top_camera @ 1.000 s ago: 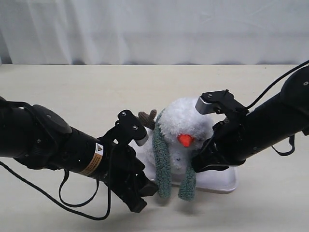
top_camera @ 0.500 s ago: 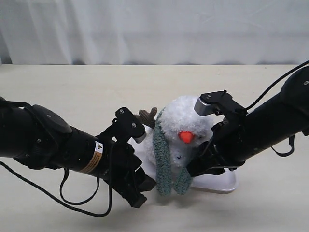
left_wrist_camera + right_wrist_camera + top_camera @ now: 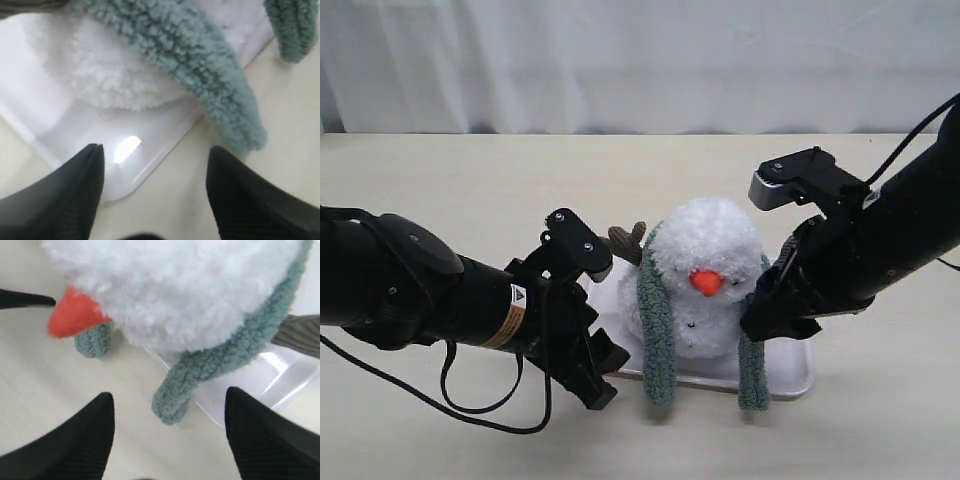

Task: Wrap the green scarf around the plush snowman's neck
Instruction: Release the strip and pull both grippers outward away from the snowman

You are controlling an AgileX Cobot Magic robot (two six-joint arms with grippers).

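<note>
The fuzzy grey-green fleece scarf [image 3: 657, 335] hangs in two upright tails. Both the left hand [image 3: 155, 150] and right hand [image 3: 170, 393] gape empty; right nearer.

Snowman [image 3: 705, 290]: small fluffy white plush, upright, facing the exterior camera, sat on tray [image 3: 790, 385]. Orange cone nose [image 3: 705, 283], tiny black eyes and buttons, one brown twig arm [image 3: 625, 242] sticking out on view left. Neck [image 3: 695, 305] barely shows as a narrowing below the nose.

Scarf [image 3: 655, 330]: fuzzy grey-green strip, rope-like. Goes behind the head, both ends hang down the front, one each side of the face. Ends uncrossed, well apart. Both tips hang past the tray's front edge; view-right end hangs a bit lower.
</note>
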